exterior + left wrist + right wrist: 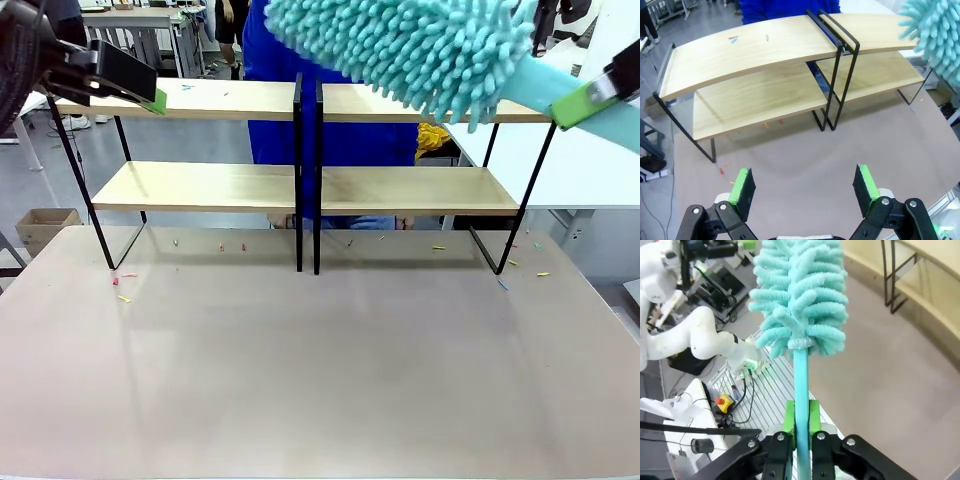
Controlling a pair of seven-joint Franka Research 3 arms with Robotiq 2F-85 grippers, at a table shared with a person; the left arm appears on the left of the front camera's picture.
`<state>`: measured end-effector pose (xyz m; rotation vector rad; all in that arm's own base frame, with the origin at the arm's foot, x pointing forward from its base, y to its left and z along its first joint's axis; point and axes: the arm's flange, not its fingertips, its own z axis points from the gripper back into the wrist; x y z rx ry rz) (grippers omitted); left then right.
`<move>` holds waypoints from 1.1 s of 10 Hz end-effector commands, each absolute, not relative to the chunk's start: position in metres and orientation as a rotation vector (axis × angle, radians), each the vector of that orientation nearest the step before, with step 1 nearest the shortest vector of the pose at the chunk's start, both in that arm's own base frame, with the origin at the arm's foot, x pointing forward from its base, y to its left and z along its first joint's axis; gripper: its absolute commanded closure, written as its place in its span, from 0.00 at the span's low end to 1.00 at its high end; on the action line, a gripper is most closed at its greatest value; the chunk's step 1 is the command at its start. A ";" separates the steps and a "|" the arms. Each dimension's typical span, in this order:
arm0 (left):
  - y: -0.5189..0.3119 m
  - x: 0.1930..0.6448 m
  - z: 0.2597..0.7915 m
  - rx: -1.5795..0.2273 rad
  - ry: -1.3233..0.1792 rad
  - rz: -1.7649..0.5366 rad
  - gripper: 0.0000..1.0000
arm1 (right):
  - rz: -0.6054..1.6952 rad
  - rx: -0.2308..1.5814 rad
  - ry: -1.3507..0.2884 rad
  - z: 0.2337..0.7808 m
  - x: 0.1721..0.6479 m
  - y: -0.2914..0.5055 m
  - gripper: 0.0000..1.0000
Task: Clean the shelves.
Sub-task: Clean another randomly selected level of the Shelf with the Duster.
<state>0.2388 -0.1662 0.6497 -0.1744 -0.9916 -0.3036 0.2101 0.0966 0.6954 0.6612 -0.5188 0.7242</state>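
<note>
Two light-wood two-tier shelves stand side by side at the table's far edge: the left unit (200, 187) and the right unit (410, 190). Coloured scraps lie on the left unit's top board (750, 47). My left gripper (140, 85) hovers open by that board's left end; in its wrist view the gripper (804, 187) holds nothing above the table. My right gripper (600, 95) is shut on the handle of a fluffy teal duster (400, 50), whose head hangs over the right unit's top board. In the right wrist view the gripper (801, 422) clamps the duster (800, 295) handle.
Small coloured scraps (124, 297) are scattered on the grey table (320, 380) in front of the shelves and under them. A person in blue (340, 140) stands behind the shelves. A cardboard box (40, 225) sits on the floor at left.
</note>
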 end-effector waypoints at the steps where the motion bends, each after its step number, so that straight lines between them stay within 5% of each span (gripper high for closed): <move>1: -0.165 0.238 0.650 -0.174 -0.997 -0.299 0.00 | 0.697 0.635 -0.418 0.691 0.209 0.133 0.88; 9: -0.165 0.238 0.650 -0.174 -0.997 -0.299 0.00 | 0.495 0.375 -0.326 0.777 0.384 0.309 0.88; 11: -0.165 0.238 0.650 -0.174 -0.997 -0.299 0.00 | 0.484 0.412 -0.386 0.752 0.362 0.282 0.88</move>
